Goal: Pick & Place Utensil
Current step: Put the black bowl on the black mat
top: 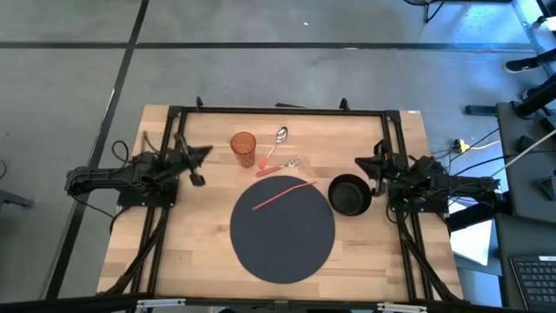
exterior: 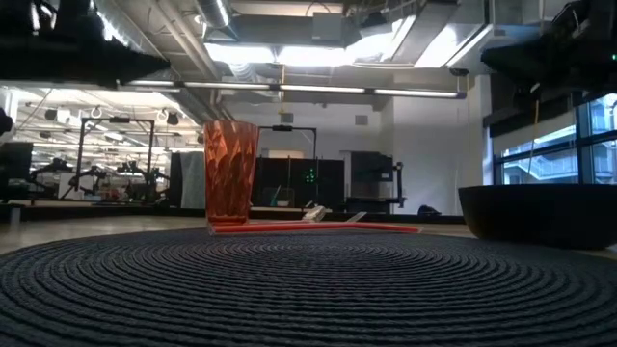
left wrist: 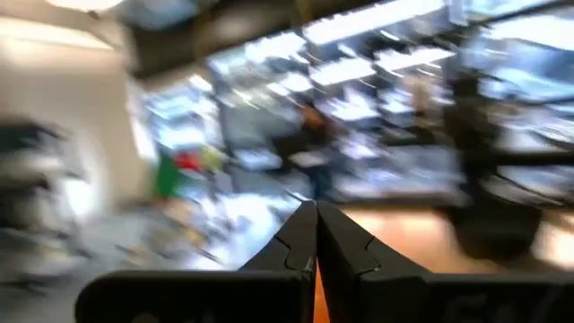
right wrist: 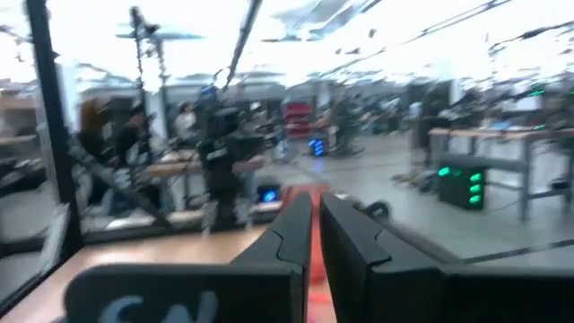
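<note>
A thin red stick (top: 284,194) lies slanted, its lower end on the round dark placemat (top: 282,252); it also shows in the low view (exterior: 318,228). A metal-bowled spoon (top: 279,137) and a small pale utensil (top: 290,163) lie on the wood beyond the mat. My left gripper (top: 202,155) hovers at the table's left side, shut (left wrist: 316,226). My right gripper (top: 362,163) waits at the right side near the black bowl (top: 349,195), shut (right wrist: 316,215). Neither touches anything.
An orange faceted cup (top: 244,149) stands upright left of the spoon and shows in the low view (exterior: 231,173). The black bowl (exterior: 540,214) sits at the mat's right edge. A black frame (top: 278,111) runs around the wooden table top. Bare wood lies at the near corners.
</note>
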Motion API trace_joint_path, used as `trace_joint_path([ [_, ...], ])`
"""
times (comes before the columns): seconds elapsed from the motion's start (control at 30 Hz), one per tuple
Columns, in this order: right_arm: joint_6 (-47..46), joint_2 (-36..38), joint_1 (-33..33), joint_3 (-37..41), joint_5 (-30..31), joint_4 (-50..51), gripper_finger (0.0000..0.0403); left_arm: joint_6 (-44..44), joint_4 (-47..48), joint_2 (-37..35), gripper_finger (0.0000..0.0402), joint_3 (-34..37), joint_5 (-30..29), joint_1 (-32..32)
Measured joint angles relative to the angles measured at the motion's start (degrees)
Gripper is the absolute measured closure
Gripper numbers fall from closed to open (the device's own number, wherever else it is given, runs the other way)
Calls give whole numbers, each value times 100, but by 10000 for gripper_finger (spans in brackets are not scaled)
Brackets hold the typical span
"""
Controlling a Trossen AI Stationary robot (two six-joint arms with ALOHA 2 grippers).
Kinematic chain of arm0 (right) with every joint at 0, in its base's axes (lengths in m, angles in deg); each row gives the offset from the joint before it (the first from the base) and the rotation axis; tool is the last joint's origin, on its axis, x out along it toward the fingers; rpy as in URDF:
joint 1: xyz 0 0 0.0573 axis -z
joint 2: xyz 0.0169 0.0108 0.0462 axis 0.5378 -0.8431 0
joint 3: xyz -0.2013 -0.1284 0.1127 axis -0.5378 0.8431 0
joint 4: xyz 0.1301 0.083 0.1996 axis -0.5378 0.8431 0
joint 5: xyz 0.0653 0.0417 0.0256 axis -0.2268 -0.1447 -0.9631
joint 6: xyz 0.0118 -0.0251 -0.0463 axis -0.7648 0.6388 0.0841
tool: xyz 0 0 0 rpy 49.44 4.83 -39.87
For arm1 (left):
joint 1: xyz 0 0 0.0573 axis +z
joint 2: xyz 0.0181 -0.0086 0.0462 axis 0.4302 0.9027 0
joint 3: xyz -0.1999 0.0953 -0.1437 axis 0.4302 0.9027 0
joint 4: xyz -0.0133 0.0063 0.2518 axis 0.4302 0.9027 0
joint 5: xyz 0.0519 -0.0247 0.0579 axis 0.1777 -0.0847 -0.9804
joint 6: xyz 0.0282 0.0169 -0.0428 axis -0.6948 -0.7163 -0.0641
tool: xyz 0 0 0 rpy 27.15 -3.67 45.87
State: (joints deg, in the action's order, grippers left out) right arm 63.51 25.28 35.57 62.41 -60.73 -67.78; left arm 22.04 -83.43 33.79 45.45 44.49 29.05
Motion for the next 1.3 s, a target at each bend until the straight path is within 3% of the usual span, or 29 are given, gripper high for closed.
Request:
trace_joint_path([
  [0.17, 7, -263, 157, -773, 99, 633, 390, -825, -894, 3, 400, -1, -666, 143],
  [0.3, -52, -900, 287, -1711, 176, 2054, 398, -1088, -876, 9, 400, -2, -1060, 250],
  [0.6, -715, -3070, 926, -4029, 286, 4641, 399, -1020, -697, 9, 400, -4, -1298, 308],
  [0.73, -462, -4306, 1462, -4965, -162, 5510, 400, -467, -173, 9, 400, -4, -1289, 308],
  [0.87, 589, -5257, 2060, -5447, -1050, 5187, 401, 197, 344, 11, 400, -4, -1269, 305],
  [1.07, 1582, -6198, 2756, -6009, -2878, 4817, 401, 199, -337, 11, 400, -9, -925, 282],
  [1.17, 1953, -6574, 2878, -6059, -2800, 4861, 401, 213, -788, 11, 400, -9, -843, 282],
  [1.3, 1989, -6803, 2887, -6070, -2094, 4955, 397, 564, -807, 10, 400, -11, -1004, 295],
])
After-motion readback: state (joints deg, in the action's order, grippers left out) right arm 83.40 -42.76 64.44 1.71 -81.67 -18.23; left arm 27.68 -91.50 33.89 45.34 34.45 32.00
